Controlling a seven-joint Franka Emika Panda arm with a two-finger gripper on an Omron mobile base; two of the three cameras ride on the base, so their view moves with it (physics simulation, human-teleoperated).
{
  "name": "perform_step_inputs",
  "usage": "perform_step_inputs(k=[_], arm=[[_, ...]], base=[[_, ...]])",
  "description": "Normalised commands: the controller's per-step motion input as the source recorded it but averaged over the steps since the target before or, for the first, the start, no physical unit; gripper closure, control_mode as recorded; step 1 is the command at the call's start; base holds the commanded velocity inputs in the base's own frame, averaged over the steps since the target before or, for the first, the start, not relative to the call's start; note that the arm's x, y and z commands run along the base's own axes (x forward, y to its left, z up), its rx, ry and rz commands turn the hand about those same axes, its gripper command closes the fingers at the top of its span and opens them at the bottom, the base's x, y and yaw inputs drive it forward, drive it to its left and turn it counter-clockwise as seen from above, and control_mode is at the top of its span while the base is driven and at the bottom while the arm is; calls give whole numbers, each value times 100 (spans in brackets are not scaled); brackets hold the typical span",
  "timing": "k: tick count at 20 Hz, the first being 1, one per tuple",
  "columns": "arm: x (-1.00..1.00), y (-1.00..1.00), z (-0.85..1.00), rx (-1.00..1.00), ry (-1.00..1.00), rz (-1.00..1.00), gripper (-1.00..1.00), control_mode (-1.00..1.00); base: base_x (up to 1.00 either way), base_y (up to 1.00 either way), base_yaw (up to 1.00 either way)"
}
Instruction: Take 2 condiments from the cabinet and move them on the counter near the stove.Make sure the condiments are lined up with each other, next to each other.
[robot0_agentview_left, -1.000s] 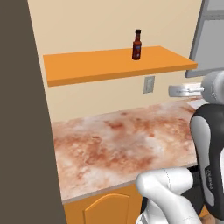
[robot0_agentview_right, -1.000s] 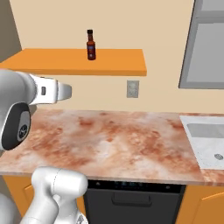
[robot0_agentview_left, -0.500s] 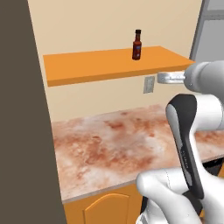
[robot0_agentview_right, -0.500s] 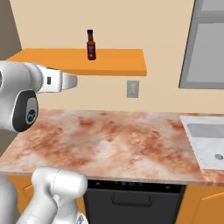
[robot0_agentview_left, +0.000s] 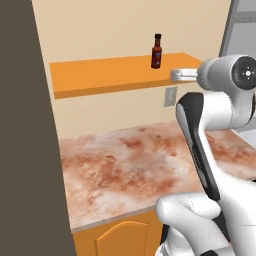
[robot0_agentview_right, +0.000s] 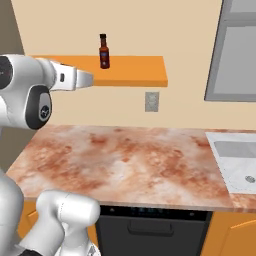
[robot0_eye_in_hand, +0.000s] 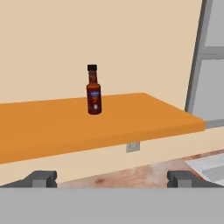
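Arm up at shelf height
Gripper (robot0_eye_in_hand: 112, 178) spread wide, empty; sauce bottle (robot0_eye_in_hand: 93, 90) upright on the shelf (robot0_eye_in_hand: 52, 127), well ahead.

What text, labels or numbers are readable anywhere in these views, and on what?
None can be read.
Sauce bottle on the orange shelf: it has a label band with a bluish patch, too blurred to make out any words.
Wall outlet, marbled counter and grey cabinet: no print visible.
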Motion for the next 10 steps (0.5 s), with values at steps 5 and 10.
perform_step_inputs(k=[5,10], arm=[[25,0,2,0,3,0,-100,-100],[4,0,12,0,0,0,-100,-100]], base=[[0,0,0],[0,0,0]])
